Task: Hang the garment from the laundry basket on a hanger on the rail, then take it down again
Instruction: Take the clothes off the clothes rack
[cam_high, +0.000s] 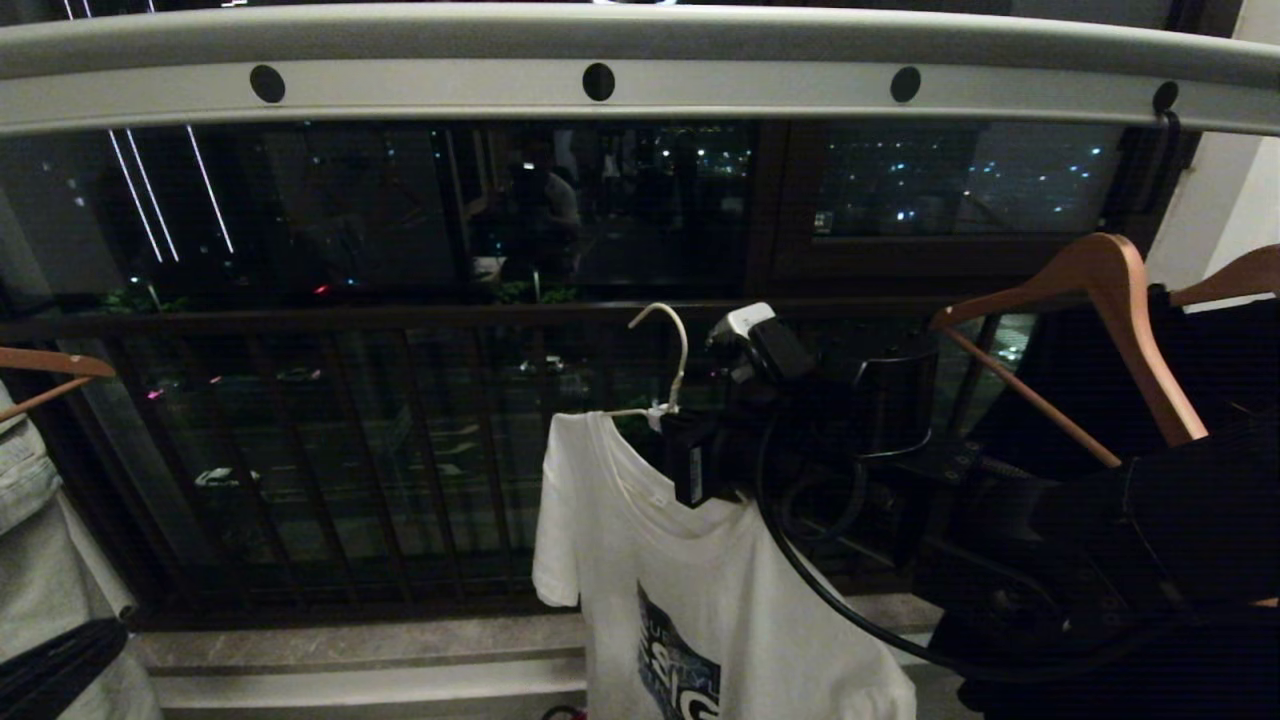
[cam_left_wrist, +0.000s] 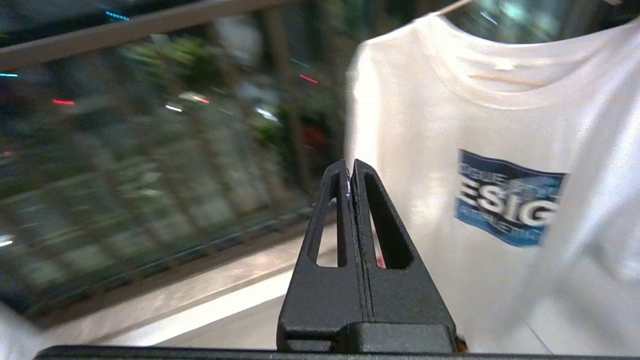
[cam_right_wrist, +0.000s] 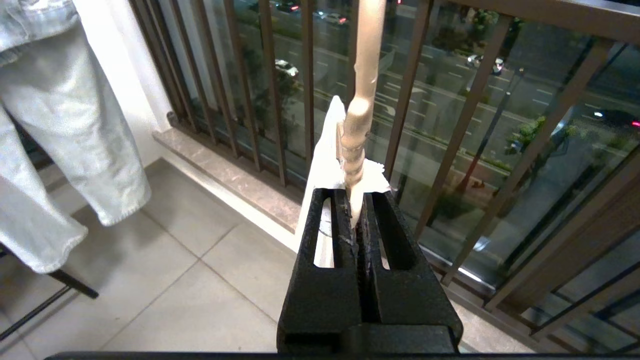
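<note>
- Head view: T-shirt (cam_high: 690, 580) is already on the wire hanger (cam_high: 668, 370), but the hook is well below the rail (cam_high: 640, 75), so hanging is still left (taking down too).
- Right gripper (cam_right_wrist: 356, 220) is clamped on the hanger's twisted neck.
- Left gripper (cam_left_wrist: 350, 175) is closed and empty, well left of the shirt.

Head view faces the rail (cam_high: 640, 95); both wrist views show the garment (cam_left_wrist: 450, 150).
</note>
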